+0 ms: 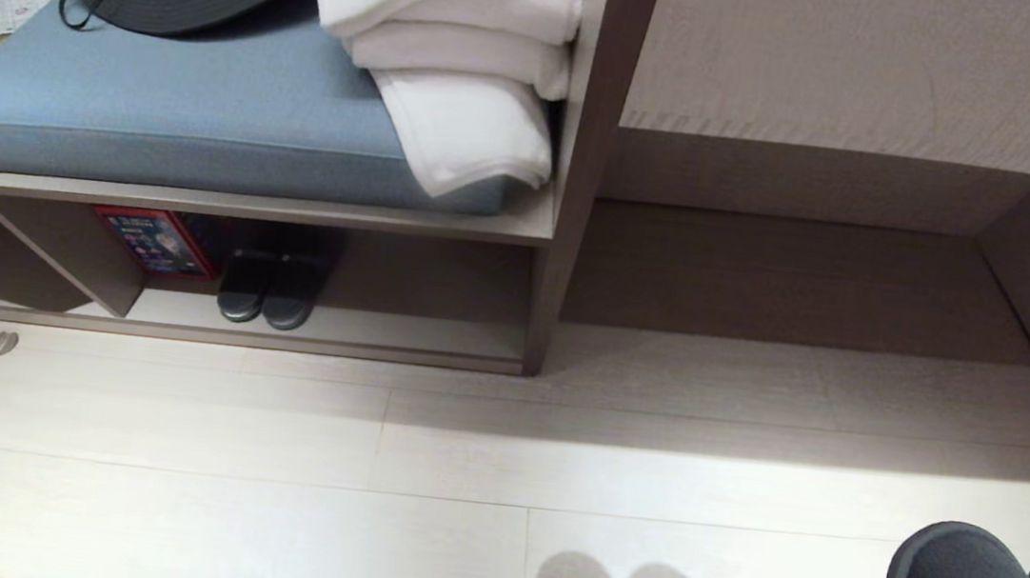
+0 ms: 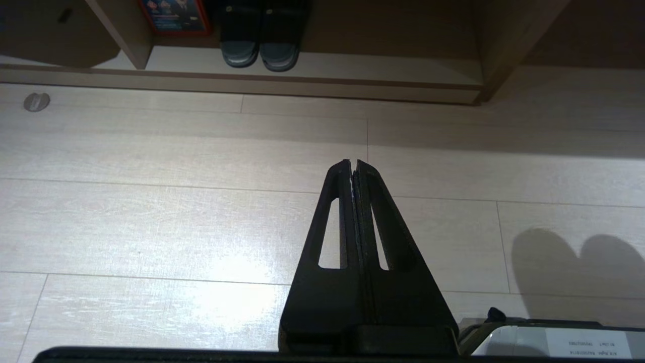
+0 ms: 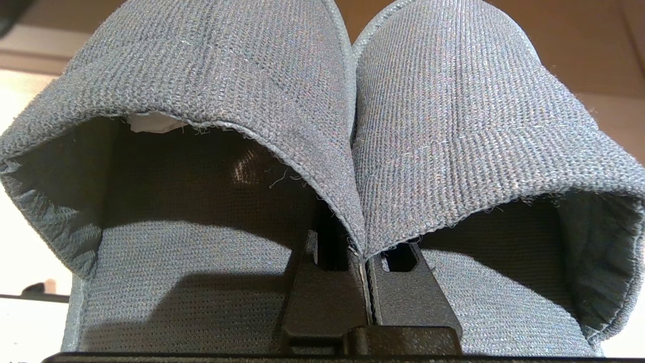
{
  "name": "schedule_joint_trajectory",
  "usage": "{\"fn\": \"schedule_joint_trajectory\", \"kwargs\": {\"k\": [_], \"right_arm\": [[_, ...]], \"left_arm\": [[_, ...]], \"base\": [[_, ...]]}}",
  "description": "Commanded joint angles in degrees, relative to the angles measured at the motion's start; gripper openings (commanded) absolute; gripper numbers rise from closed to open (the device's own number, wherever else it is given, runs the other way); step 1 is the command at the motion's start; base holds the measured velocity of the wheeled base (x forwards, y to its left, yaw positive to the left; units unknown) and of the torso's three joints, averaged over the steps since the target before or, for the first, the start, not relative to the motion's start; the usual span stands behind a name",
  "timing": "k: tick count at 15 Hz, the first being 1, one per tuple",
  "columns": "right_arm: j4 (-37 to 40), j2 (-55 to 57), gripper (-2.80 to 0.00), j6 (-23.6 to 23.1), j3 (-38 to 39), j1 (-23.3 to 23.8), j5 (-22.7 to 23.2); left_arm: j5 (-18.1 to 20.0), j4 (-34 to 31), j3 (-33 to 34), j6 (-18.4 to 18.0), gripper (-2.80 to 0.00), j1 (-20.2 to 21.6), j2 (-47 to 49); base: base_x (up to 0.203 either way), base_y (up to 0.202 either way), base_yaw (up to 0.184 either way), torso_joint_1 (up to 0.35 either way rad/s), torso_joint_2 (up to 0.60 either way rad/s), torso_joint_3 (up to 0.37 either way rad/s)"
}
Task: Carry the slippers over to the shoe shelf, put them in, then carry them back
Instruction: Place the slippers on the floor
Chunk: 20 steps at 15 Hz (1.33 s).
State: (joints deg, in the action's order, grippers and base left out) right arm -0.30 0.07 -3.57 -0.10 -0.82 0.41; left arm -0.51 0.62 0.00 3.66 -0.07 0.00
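Two slippers (image 3: 352, 126) ride side by side on the right gripper (image 3: 364, 252), whose fingers run one into each slipper and pinch their adjoining inner edges; in the head view their toes show at four o'clock, off the floor (image 1: 264, 492); the shoe shelf (image 1: 376, 332) sits at ten o'clock; the left gripper (image 2: 352, 166) points forward above the floor, clenched on nothing.

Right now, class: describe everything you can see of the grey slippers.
The slippers are a dark grey-blue pair of finely ribbed fabric, with wide bands, rounded toes and open backs. They sit side by side, inner edges pinched together in the shut right claw, held above the pale floor at the head view's lower right.
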Motion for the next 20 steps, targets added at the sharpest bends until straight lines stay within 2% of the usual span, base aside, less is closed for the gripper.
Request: {"fn": "schedule_joint_trajectory", "kwargs": {"k": [1, 20], "right_arm": [[0.0, 0.0, -2.8, 0.0, 0.0, 0.0, 0.0], [-0.1, 0.1, -2.8, -0.7, -0.1, 0.0, -0.1]], "left_arm": [[0.0, 0.0, 0.0, 0.0, -2.8, 0.0, 0.0], [0.0, 0.1, 0.0, 0.1, -2.8, 0.0, 0.0]], "base": [[0.0, 0.0, 0.0, 0.007, -0.01, -0.198], [0.0, 0.0, 0.0, 0.004, 0.0, -0.198]]}}
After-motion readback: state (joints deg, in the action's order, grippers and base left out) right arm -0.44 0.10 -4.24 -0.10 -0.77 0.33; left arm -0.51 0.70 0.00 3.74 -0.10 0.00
